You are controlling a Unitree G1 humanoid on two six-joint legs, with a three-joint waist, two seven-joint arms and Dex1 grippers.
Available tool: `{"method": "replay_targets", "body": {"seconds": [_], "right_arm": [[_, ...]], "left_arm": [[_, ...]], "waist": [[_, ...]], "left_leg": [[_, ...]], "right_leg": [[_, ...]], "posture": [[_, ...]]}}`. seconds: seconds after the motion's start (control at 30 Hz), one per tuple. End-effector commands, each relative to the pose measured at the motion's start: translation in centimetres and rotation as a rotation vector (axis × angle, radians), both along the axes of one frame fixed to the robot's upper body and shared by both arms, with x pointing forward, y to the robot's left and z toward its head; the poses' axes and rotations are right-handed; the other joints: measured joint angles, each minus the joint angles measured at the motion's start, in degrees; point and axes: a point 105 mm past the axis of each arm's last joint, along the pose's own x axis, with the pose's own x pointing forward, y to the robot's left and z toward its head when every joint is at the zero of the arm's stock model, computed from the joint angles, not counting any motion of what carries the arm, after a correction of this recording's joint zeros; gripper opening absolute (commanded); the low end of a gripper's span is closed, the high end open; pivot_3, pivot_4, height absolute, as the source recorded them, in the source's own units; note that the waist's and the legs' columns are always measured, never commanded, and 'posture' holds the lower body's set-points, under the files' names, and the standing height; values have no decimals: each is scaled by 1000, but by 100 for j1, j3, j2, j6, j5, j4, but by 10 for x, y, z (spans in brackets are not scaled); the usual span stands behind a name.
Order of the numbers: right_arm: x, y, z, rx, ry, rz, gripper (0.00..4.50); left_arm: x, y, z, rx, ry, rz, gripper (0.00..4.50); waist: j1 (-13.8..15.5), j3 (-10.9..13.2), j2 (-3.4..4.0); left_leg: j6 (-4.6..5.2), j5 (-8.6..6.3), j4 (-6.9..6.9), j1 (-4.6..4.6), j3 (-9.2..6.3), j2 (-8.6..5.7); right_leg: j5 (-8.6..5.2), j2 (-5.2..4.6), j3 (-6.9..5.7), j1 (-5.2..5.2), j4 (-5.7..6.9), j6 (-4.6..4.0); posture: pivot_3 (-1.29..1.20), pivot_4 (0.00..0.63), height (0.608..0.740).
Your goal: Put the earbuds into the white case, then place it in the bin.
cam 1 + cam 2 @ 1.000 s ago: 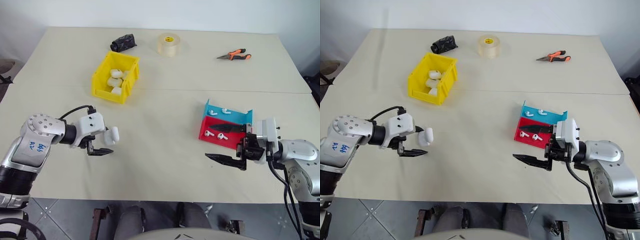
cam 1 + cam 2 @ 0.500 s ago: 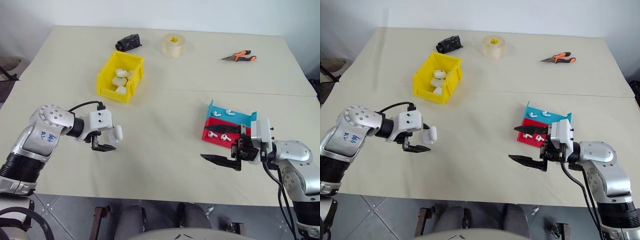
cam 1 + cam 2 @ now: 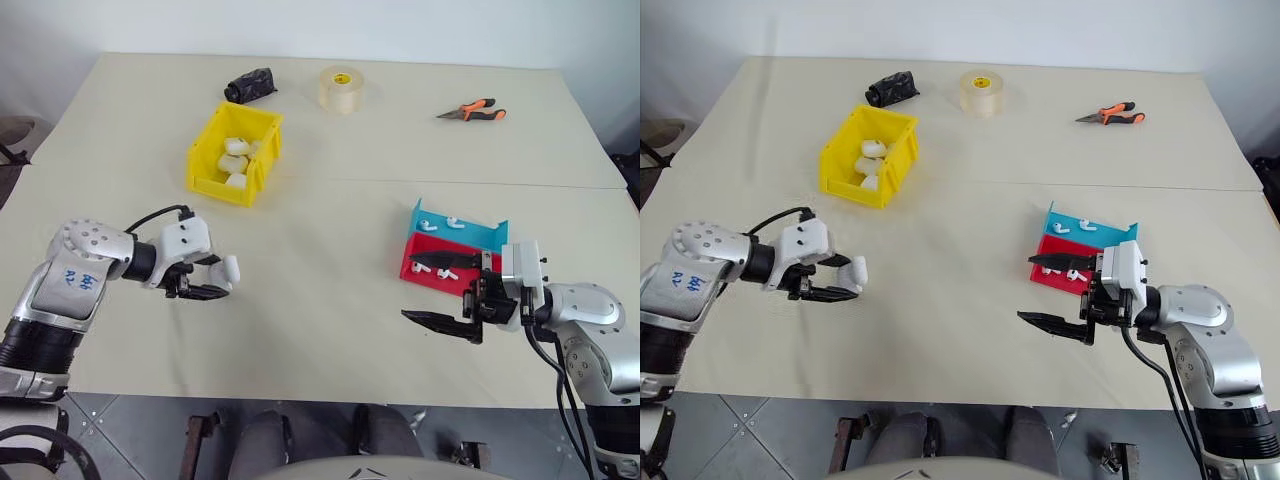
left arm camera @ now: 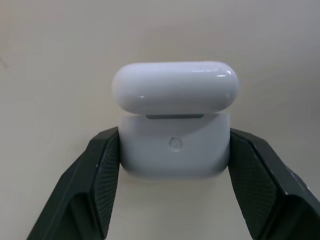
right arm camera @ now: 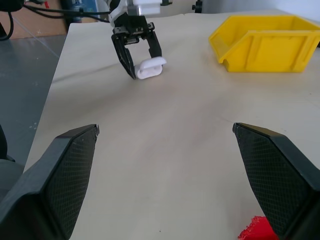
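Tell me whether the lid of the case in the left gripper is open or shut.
Open. In the left wrist view the white case sits clamped between the left gripper fingers, its lid raised off the body, with a dark gap beneath.

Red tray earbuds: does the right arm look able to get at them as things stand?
Probably yes. The right end effector is open and empty, hovering at the near edge of the red tray, and the earbuds lie uncovered with nothing between.
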Motion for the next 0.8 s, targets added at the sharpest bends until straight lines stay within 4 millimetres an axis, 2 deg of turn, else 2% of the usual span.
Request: {"method": "replay_targets", "body": {"seconds": [0.03, 0.1, 0.37, 0.53, 0.63, 0.7, 0.8], "right_arm": [[2, -15, 10, -21, -49, -41, 4500], [2, -24, 10, -44, -47, -66, 4500], [-2, -67, 8, -172, 0, -179, 4500], [-4, -100, 9, -287, 36, -299, 4500], [-6, -122, -1, -427, 129, -384, 4500], [-7, -127, -4, -484, 175, -402, 4500], [-3, -122, -6, -558, 246, -407, 4500]], "left_arm": [[-21, -22, 55, -299, -306, -237, 2806], [-34, -35, 61, -380, -370, -320, 2806], [-62, -106, 76, -694, -443, -515, 2806], [-66, -130, 68, -790, -411, -579, 2806], [-64, -142, 63, -839, -379, -605, 2806], [-63, -149, 59, -852, -377, -624, 2806], [-65, -157, 51, -852, -363, -648, 2806]], "waist": [[16, 1, -1], [30, 1, -2], [79, 0, -2], [106, 0, -1], [112, -2, 2], [114, -1, 0], [95, -2, 2]], "left_leg": [[0, 0, 4, -1, -3, 0], [4, -2, 8, -4, -3, -3], [12, -7, 10, 1, -3, -7], [15, -8, 12, 2, 0, -7], [15, -8, 12, 2, 2, -7], [16, -8, 12, 2, 4, -7], [16, -8, 12, 3, 8, -6]], "right_leg": [[0, -1, -1, 0, 3, 0], [0, -5, -2, 1, 2, 0], [2, -7, 1, 10, 0, 4], [3, -7, 0, 11, -5, 5], [3, -7, 1, 12, -8, 5], [3, -7, 1, 14, -10, 5], [3, -7, 1, 13, -14, 6]], "posture": [[0, 150, 740], [0, 150, 740], [0, 150, 740], [0, 150, 740], [0, 150, 740], [0, 150, 740], [0, 150, 740]]}}
